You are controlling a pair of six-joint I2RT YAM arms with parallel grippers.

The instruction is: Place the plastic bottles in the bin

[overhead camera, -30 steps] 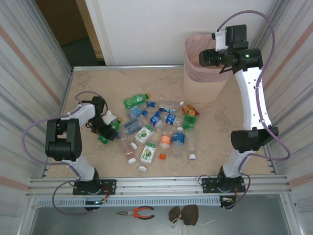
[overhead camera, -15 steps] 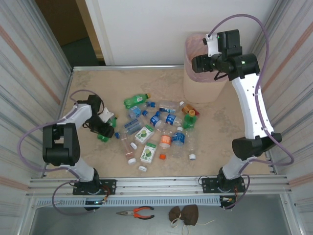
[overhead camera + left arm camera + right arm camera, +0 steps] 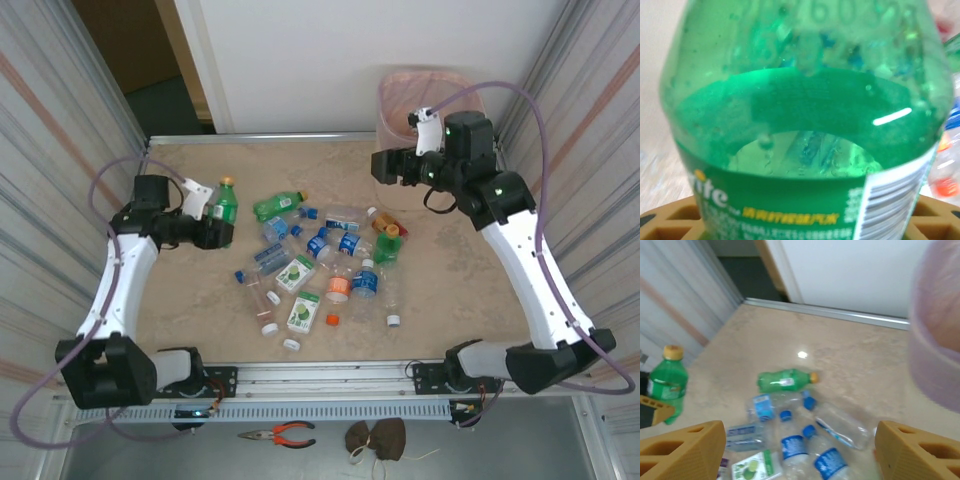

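Since a sec ago we've lifted the left gripper (image 3: 217, 225) off the table (image 3: 450, 280) at the pile's left edge. It's clamped on a green bottle (image 3: 225, 203), upright, yellow cap (image 3: 227, 182) on top. The right gripper (image 3: 383, 168) has swung off the bin (image 3: 395, 100) twd the pile, jaws wide, nothing btw them. In the left wrist view the label (image 3: 790, 212) reads "…ite", w/ yellow Chinese chars below and a barcode (image 3: 890, 205) at right. The other plastic bottles (image 3: 330, 262) lie mid-table, right of the left gripper; the bin stands at the far right corner.
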